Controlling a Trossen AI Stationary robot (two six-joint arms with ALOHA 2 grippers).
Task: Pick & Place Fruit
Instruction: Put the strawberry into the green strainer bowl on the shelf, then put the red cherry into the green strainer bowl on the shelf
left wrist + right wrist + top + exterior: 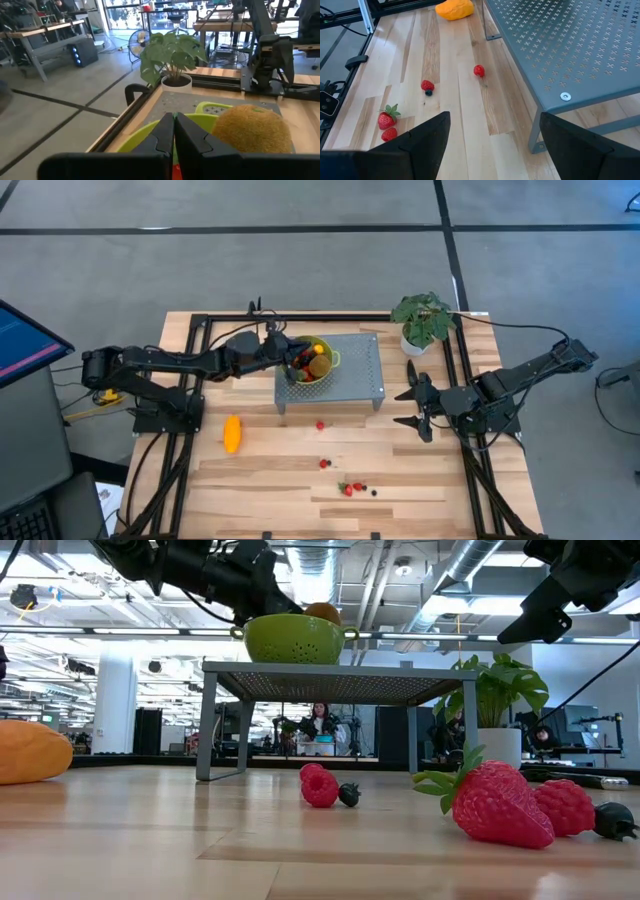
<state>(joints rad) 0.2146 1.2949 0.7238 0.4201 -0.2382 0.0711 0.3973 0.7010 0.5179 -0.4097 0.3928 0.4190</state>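
A green colander [322, 358] stands on the grey perforated stand [355, 375]. It holds a brown kiwi-like oval [252, 130] and red and yellow pieces. My left gripper [293, 360] is shut, its fingers [174, 135] reaching over the colander's rim among the fruit. A long orange-yellow fruit [232, 433] lies on the table to the left of the stand. Small red and dark berries [347, 488] and a strawberry [495, 805] lie scattered near the table's front. My right gripper [415, 405] is open and empty, above the table to the right of the stand. My left gripper's shut fingers [165, 137] point into the colander from the table's left, beside the kiwi-like oval. A bit of red [176, 172] shows beneath them. I cannot tell whether they touch any fruit.
A leafy potted plant [422, 320] stands at the far right, behind my right gripper. One red berry [320, 424] lies just in front of the stand. Black frame rails [465, 470] run along the table's sides. Bare wood lies in front of the stand.
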